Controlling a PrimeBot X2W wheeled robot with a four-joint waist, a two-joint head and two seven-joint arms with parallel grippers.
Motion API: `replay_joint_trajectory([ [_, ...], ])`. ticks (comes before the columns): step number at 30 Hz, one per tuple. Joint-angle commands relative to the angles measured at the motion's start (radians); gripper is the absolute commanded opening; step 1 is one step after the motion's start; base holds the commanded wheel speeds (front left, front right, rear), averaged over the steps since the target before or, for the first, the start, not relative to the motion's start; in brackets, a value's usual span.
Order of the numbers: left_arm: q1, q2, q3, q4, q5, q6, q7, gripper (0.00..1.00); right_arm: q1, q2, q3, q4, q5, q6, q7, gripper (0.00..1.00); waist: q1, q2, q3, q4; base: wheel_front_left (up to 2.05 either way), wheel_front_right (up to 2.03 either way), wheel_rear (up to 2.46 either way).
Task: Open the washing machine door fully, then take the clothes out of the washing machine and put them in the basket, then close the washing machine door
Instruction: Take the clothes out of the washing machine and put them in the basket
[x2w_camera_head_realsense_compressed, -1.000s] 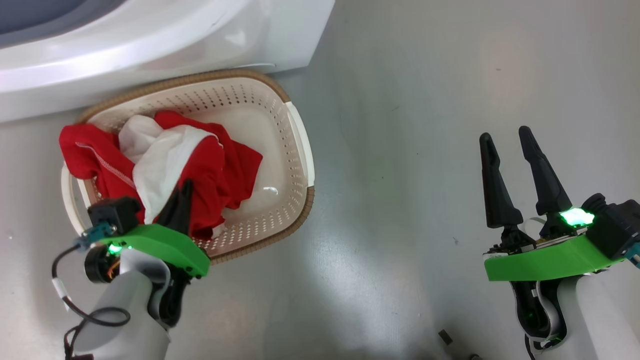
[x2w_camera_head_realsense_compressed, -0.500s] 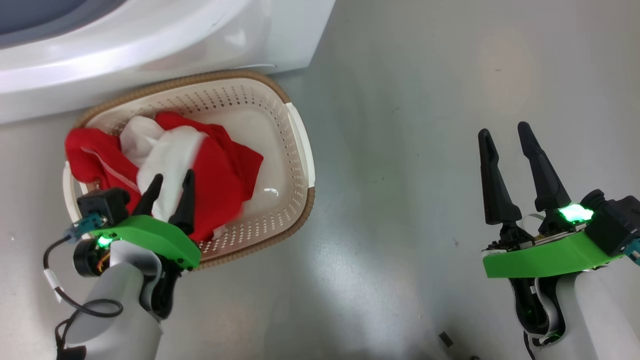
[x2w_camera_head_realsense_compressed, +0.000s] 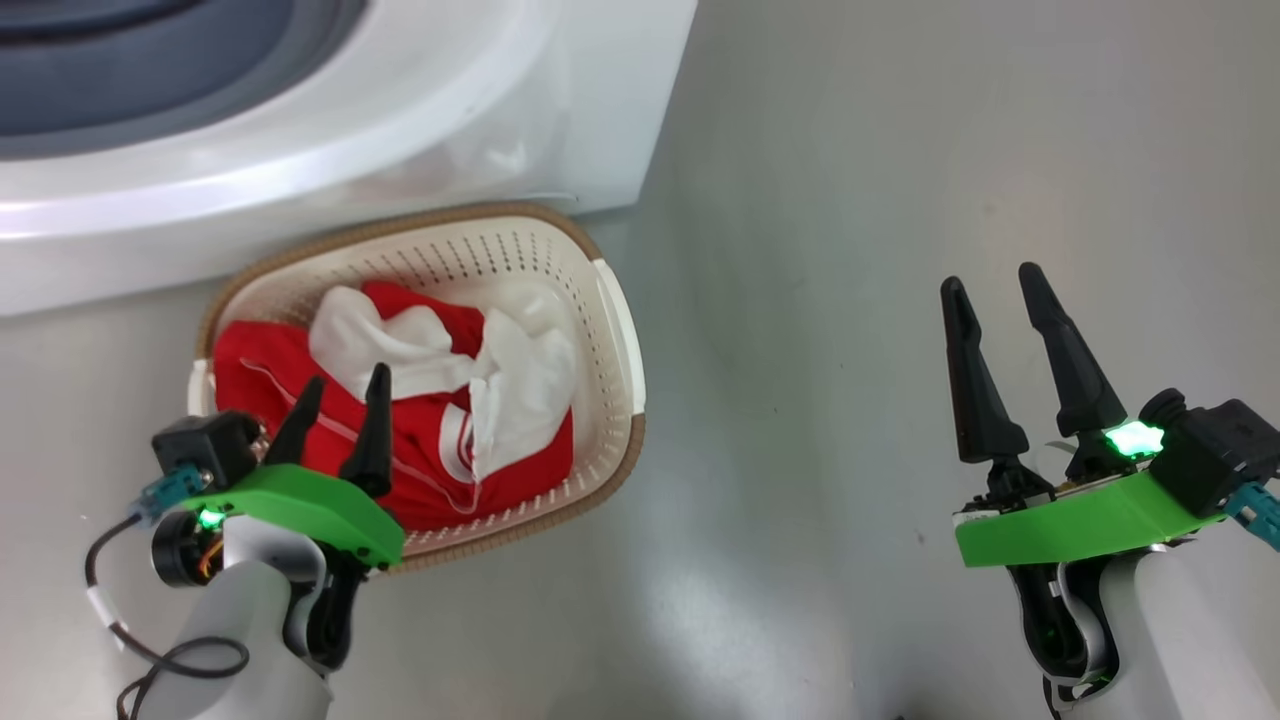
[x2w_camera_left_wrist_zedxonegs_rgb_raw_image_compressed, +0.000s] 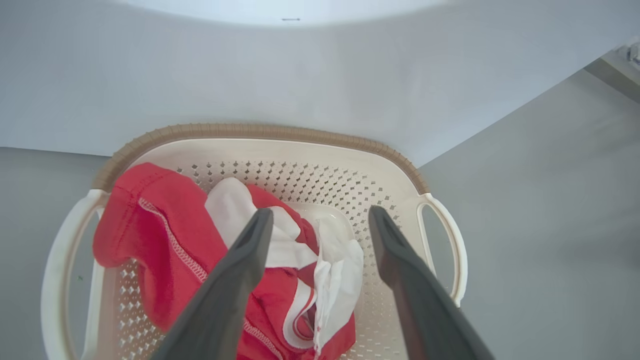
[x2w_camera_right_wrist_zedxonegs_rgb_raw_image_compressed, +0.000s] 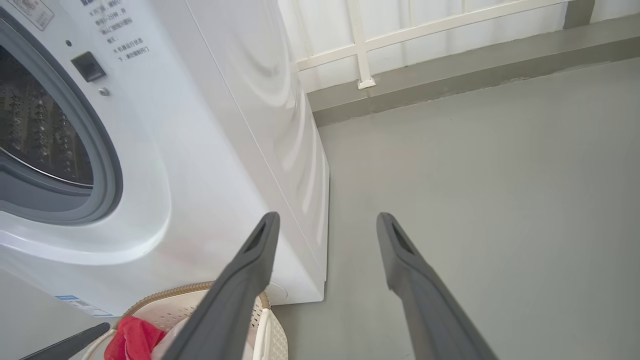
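1. The washing machine (x2w_camera_head_realsense_compressed: 400, 150) has a smooth, glossy white shell that throws soft reflections.
2. Its opening is ringed by a matt grey, rubbery gasket (x2w_camera_right_wrist_zedxonegs_rgb_raw_image_compressed: 107, 165); the drum (x2w_camera_right_wrist_zedxonegs_rgb_raw_image_compressed: 40, 135) behind it is shiny perforated metal.
3. The basket (x2w_camera_head_realsense_compressed: 612, 330) is smooth cream plastic pierced with small holes; its brown rim trim (x2w_camera_left_wrist_zedxonegs_rgb_raw_image_compressed: 260, 131) is ribbed and matt.
4. The clothes (x2w_camera_head_realsense_compressed: 420, 480) are soft, matt red and white cloth, creased, with raised white stitching.
5. The floor (x2w_camera_head_realsense_compressed: 850, 200) is smooth and grey with a dull sheen.
6. The left gripper (x2w_camera_head_realsense_compressed: 344, 382) and right gripper (x2w_camera_head_realsense_compressed: 988, 277) have matt, dark, plastic-looking fingers on smooth bright green mounts (x2w_camera_head_realsense_compressed: 1080, 520).
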Motion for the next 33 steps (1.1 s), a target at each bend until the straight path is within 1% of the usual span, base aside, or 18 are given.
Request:
replay_joint_trajectory([
  [1,0.044,0.021,0.042,-0.032,0.017,-0.006,-0.008,1.00,0.033,-0.003,0.024,-0.014,-0.015,0.007,-0.006,1.00,0.0000,0.0000,-0.040,0.014,0.00,0.00,0.00],
  [10,0.119,0.014,0.119,-0.145,0.101,-0.006,-0.008,1.00,0.059,-0.003,0.024,0.003,-0.025,0.007,-0.006,1.00,0.0000,0.0000,-0.130,0.030,0.00,0.00,0.00],
  [15,0.164,0.005,0.162,-0.211,0.127,-0.006,-0.008,1.00,0.075,-0.003,0.020,0.013,-0.027,0.007,-0.006,1.00,0.0000,0.0000,-0.178,0.035,0.00,0.00,0.00],
  [33,0.327,-0.008,0.235,-0.471,0.279,-0.006,-0.008,1.00,0.150,-0.003,0.012,0.037,-0.037,0.007,-0.006,1.00,0.0000,0.0000,-0.324,0.052,0.00,0.00,0.00],
])
